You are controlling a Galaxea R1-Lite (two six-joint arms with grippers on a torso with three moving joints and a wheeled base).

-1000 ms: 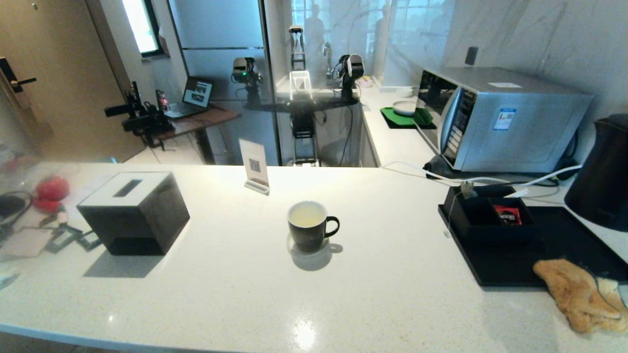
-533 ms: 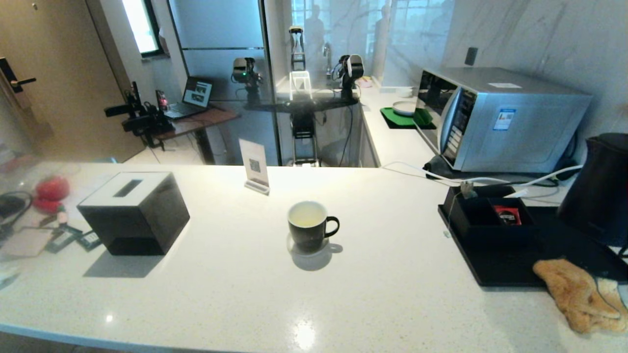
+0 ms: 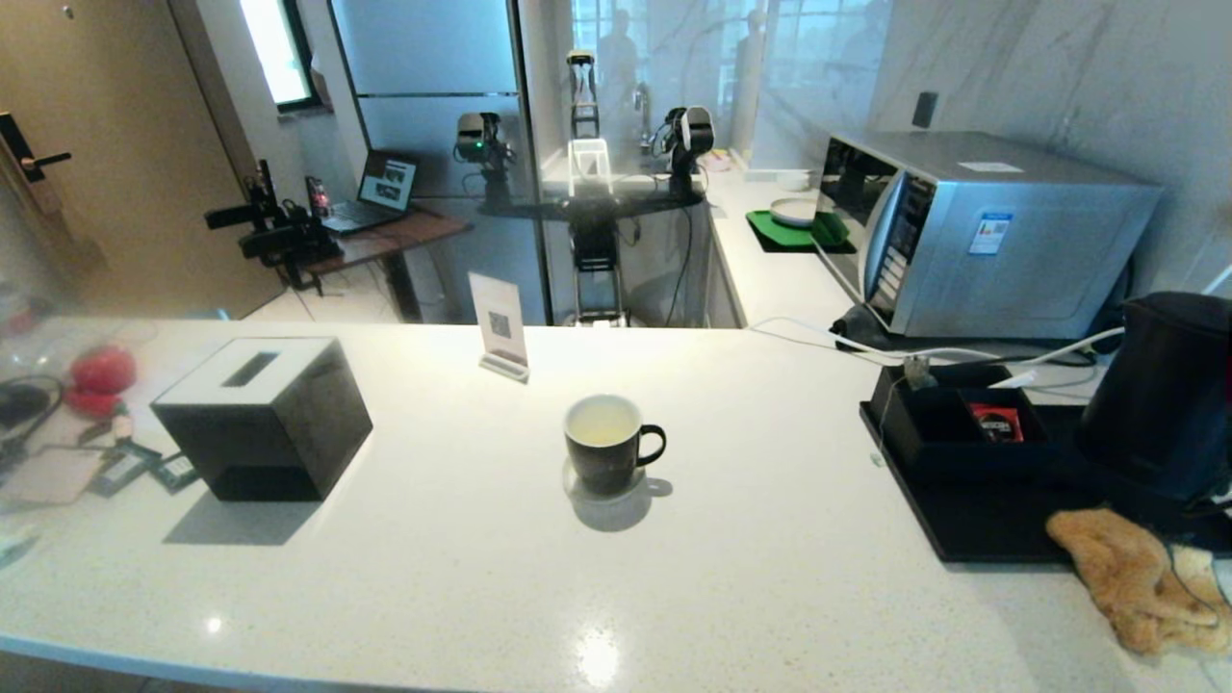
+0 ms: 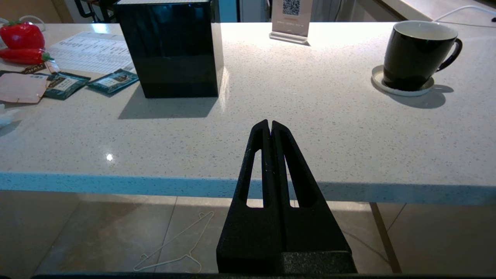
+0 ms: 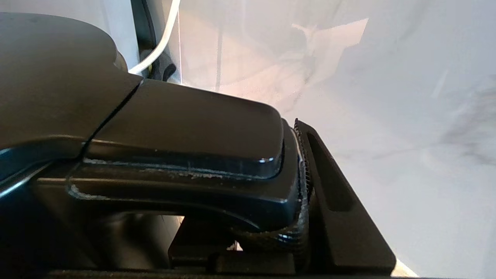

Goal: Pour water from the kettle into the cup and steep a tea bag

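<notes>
The right gripper (image 5: 302,182) was pinching the kettle (image 3: 1155,399) by its handle, its fingers (image 5: 333,197) clamped on the top bar, as the right wrist view showed. In the head view the kettle sat at about four o'clock on the desk (image 3: 751,587), over the back right corner of the black tray (image 3: 972,525). Whether its base touched the tray could not be told.

The cup (image 3: 604,445) stood on a small coaster (image 4: 403,87) near the middle of the desk, well apart from the kettle toward nine o'clock of it, with its handle pointing to three o'clock. It appeared to hold pale liquid already, so the pouring looked done and the step in hand was judged to be setting the kettle down.

To do that well, the kettle should stay upright, come down slowly and flat, and keep off the yellow cloth (image 3: 1126,568) just beside it at six o'clock and the small black box (image 3: 962,423) at nine o'clock. The grip should let go only once the kettle stands firm.

The left gripper (image 4: 270,128) was parked below the near edge of the desk, fingers pressed together and empty.

The desk was white speckled stone and glossy, so probably slippery. A black tissue box (image 3: 262,416) stood at nine o'clock, a card stand (image 3: 500,327) at twelve, and a microwave (image 3: 982,236) with white cables (image 3: 1059,348) at two.
</notes>
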